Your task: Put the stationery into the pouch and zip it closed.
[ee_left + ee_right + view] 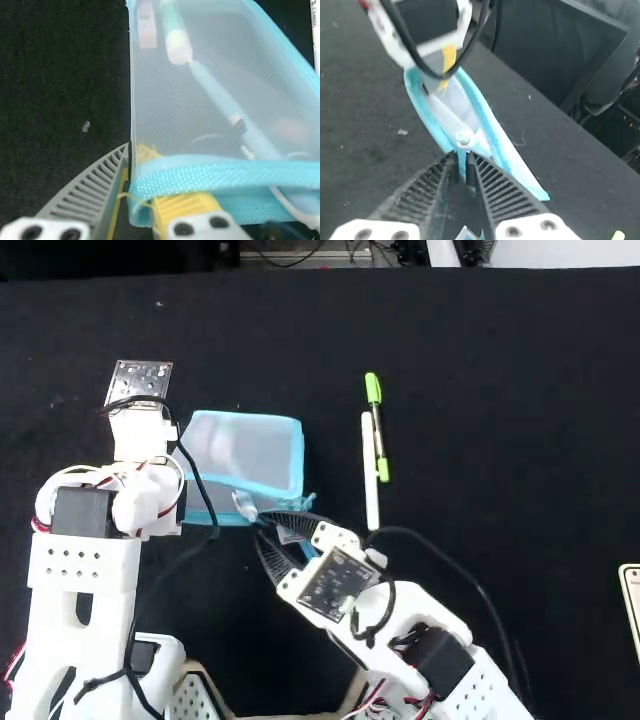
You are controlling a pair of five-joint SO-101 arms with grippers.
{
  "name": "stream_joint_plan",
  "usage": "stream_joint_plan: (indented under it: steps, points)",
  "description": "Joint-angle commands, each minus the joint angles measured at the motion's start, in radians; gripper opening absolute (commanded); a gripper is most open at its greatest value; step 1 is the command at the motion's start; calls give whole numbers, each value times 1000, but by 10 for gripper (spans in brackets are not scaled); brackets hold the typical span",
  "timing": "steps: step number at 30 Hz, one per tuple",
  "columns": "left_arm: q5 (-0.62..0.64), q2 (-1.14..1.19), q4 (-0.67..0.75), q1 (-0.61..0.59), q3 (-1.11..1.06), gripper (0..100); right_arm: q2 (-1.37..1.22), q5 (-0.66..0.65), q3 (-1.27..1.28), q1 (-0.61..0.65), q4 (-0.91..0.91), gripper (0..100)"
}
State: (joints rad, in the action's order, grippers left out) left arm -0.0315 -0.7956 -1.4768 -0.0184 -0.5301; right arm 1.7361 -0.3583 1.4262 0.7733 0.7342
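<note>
Pouch (245, 462) on black table (500, 360), left of centre, a capped pen (220, 100) inside. We note the left end effector (132, 155) clamped on the pouch's near-left corner, that arm covering the pouch's left edge. Right end effector (461, 160) is shut at the end of a pale pen at the near edge. Green pen (376, 425) and white pen (370, 480) lie side by side right of the pouch. Card (631, 600) at right edge.

The mesh pouch (245, 455) shows pale translucent blue, trimmed turquoise, against the black table (500, 390). One pen (371, 495) is white, the marker (377, 430) dark with lime-green ends. My right pincer (461, 167) is ribbed grey, my left pincer (134, 150) grey and yellow.
</note>
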Motion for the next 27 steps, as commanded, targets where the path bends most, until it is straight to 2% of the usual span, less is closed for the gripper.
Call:
stream_joint_plan:
  steps: [1,10,14,20,23,27]
  points:
    - [-5,-2,3,1,2,30,-5,9,-42,-12,-31,12]
    - [-5,-2,3,1,2,30,-28,15,-81,-12,-20,15]
    - [-5,-2,3,1,2,30,-117,84,-134,-11,-26,15]
    - [-5,-2,3,1,2,30,-268,86,-242,-11,-3,16]
    - [-5,-2,3,1,2,30,-286,91,-295,-15,81,68]
    - [-5,-2,3,1,2,30,-243,87,-450,-43,295,156]
